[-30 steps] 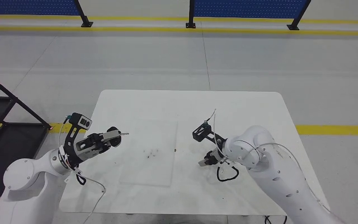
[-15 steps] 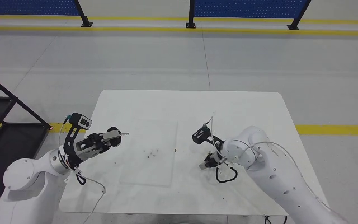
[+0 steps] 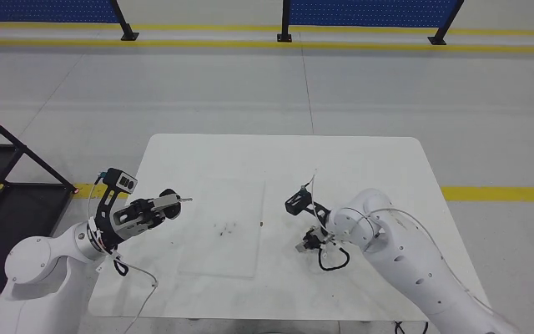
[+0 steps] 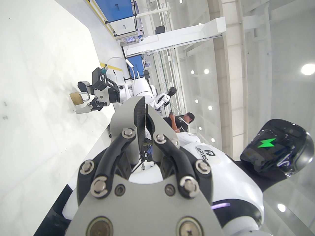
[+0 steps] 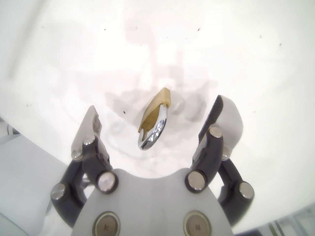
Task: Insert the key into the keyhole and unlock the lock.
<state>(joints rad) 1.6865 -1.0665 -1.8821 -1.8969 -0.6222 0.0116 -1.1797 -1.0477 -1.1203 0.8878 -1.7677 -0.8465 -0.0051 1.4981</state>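
**Work surface.** The padlock (image 5: 150, 116) lies on its side on a white table (image 3: 359, 167). It has a brass body and a chromed shackle, which is seated in the body. The tabletop around the padlock carries small dark specks (image 3: 225, 227). A thin, pale rectangular sheet (image 3: 219, 250) lies flat on the table, just beside the padlock on the left arm's side.

**Room.** Beyond the table from the padlock the floor is grey with yellow lines (image 3: 492, 193). Blue panels (image 3: 367, 12) on black feet stand far behind it. White beams and round ceiling lamps (image 4: 308, 69) show overhead.

**Markings.** One blue panel (image 4: 117, 7) bears a small mark, too small to read.

**Right gripper** (image 5: 157, 108). Spread wide and low over the table, with one finger on each side of the padlock. Neither finger touches it.

**Left gripper** (image 3: 177, 201). Well apart from the padlock, above the sheet's far edge. Its pads (image 4: 140, 114) are pressed together. The key (image 3: 186, 199), a thin metal piece, protrudes from the tip and points towards the padlock.
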